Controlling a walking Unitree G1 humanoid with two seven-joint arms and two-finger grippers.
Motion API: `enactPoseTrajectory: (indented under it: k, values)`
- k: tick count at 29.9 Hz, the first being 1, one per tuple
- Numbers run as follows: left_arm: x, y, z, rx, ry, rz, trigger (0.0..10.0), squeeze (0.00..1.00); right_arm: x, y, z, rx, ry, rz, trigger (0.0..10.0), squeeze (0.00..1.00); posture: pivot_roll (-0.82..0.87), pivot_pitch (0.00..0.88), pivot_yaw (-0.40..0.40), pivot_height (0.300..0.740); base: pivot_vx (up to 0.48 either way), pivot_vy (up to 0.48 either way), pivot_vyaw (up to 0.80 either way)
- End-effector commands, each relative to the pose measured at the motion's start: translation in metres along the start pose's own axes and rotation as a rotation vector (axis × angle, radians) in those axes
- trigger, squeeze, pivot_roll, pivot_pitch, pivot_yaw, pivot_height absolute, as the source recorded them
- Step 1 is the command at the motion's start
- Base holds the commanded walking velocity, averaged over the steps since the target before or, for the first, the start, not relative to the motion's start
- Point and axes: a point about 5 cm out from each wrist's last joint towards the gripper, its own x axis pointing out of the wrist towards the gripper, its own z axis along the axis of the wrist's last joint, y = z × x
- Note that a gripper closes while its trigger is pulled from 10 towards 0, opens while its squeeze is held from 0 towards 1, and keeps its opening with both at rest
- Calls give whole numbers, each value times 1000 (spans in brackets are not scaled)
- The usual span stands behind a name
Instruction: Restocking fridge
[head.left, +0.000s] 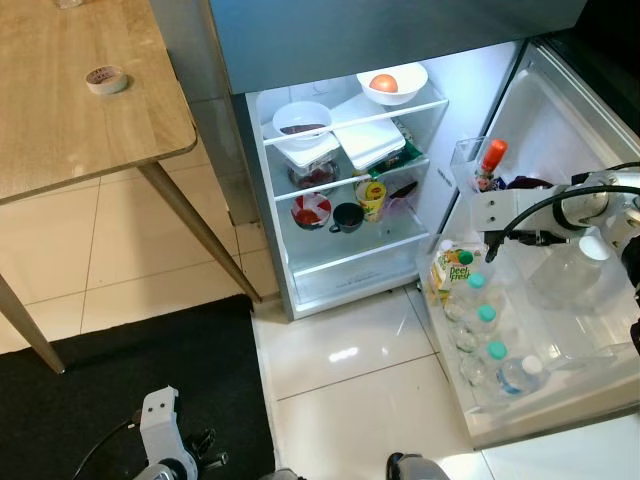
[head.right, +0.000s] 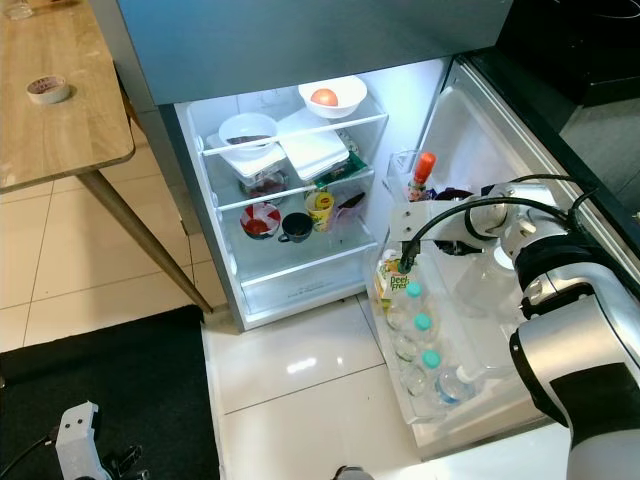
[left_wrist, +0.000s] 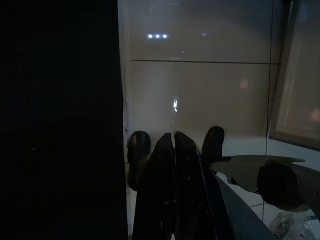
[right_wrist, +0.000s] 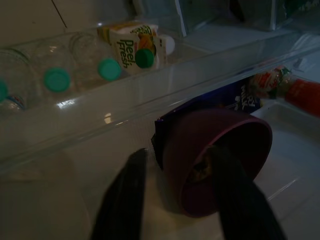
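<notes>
The fridge (head.left: 345, 170) stands open, its door (head.left: 560, 150) swung out to the right. My right gripper (right_wrist: 180, 150) is open inside a door shelf, at a dark purple bowl (right_wrist: 220, 145) lying on its side. One finger is outside the bowl's wall and the other is across its mouth. That bowl (head.right: 455, 194) sits beside a red-capped sauce bottle (head.left: 490, 164). The lower door shelf holds a juice carton (head.left: 455, 268) and several green-capped bottles (head.left: 478, 315). My left gripper (left_wrist: 174, 190) hangs low over the floor, fingers pressed together with nothing in them.
Fridge shelves carry a white bowl with an orange item (head.left: 390, 84), another white bowl (head.left: 300, 118), white containers (head.left: 368, 140), a black cup (head.left: 347, 216) and a yellow can (head.left: 372, 195). A wooden table (head.left: 60, 130) with a tape roll (head.left: 105, 78) stands on the left, over a black mat (head.left: 120, 390).
</notes>
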Motion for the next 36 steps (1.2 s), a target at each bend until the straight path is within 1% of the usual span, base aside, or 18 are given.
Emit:
enactPoseTrajectory:
  k: [1, 2, 4, 7, 9, 10, 12, 13, 15, 16, 17, 18, 19, 20, 24, 25, 26, 36]
  values:
    - [-2, -1, -13, -13, 31, 6, 10000, 0, 4, 8, -3, 4, 16, 24, 6000, 0, 42, 189, -10, 740, 0, 0, 0]
    - [-2, -1, -13, -14, 31, 7, 10000, 0, 5, 8, -2, 4, 15, 30, 4941, 0, 42, 189, -10, 740, 0, 0, 0]
    - [-3, 0, -13, -15, 30, 7, 10000, 0, 5, 9, -2, 4, 14, 34, 4941, 0, 42, 189, -10, 740, 0, 0, 0]
    - [-3, -1, -14, -17, 31, 6, 10000, 0, 7, 11, -1, 2, 16, 37, 4431, 0, 38, 191, -13, 740, 0, 0, 0]
    - [-3, -1, -14, -18, 31, 5, 10000, 0, 8, 12, -1, 2, 18, 37, 4353, 0, 38, 191, -13, 740, 0, 0, 0]
    - [-3, -1, -14, -18, 31, 4, 10000, 0, 9, 13, -1, 2, 19, 40, 3882, 0, 38, 193, -13, 740, 0, 0, 0]
    - [-3, -1, -14, -18, 31, 4, 10000, 0, 9, 14, -1, 2, 20, 41, 3922, 0, 38, 193, -13, 740, 0, 0, 0]
    - [-2, -1, -14, -19, 30, 2, 10000, 0, 11, 16, -1, 0, 21, 46, 5412, 0, 39, 193, -13, 740, 0, 0, 0]
    - [-2, -1, -14, -19, 30, 2, 10000, 0, 11, 16, -1, -1, 21, 48, 5412, 0, 39, 193, -13, 740, 0, 0, 0]
    - [-2, -2, -14, -19, 30, 1, 10000, 0, 12, 18, -1, -1, 20, 51, 5725, 0, 39, 193, -13, 740, 0, 0, 0]
    - [-2, -2, -14, -19, 30, 1, 10000, 0, 12, 18, -1, -1, 20, 51, 5725, 0, 39, 193, -13, 740, 0, 0, 0]
    - [-2, -2, -14, -18, 30, 1, 10000, 0, 12, 18, 0, -3, 19, 49, 9216, 0, 38, 193, -14, 740, 0, 0, 0]
    - [-2, -2, -14, -18, 30, 1, 10000, 0, 12, 18, 0, -3, 19, 49, 9216, 0, 38, 193, -14, 740, 0, 0, 0]
    - [-2, -2, -14, -18, 29, 1, 10000, 0, 12, 16, 2, 14, -2, 25, 10000, 0, 38, 193, -14, 740, 0, 0, 0]
    - [-2, -2, -14, -19, 29, 0, 10000, 0, 12, 15, 3, 30, -18, 9, 10000, 0, 38, 193, -14, 740, 0, 0, 0]
    - [-2, -2, -14, -19, 30, 0, 10000, 0, 11, 11, 3, 42, -16, -20, 10000, 478, 38, 193, -14, 740, 0, 0, 0]
    - [-2, -3, -16, -19, 35, 0, 10000, 0, 8, 5, 2, 69, -21, -57, 10000, 1000, 38, 193, -14, 740, 0, 0, 0]
    - [-2, -3, -16, -22, 34, -1, 10000, 0, 8, 5, 0, 57, 6, -76, 10000, 1000, 37, 199, -17, 740, 0, 0, 0]
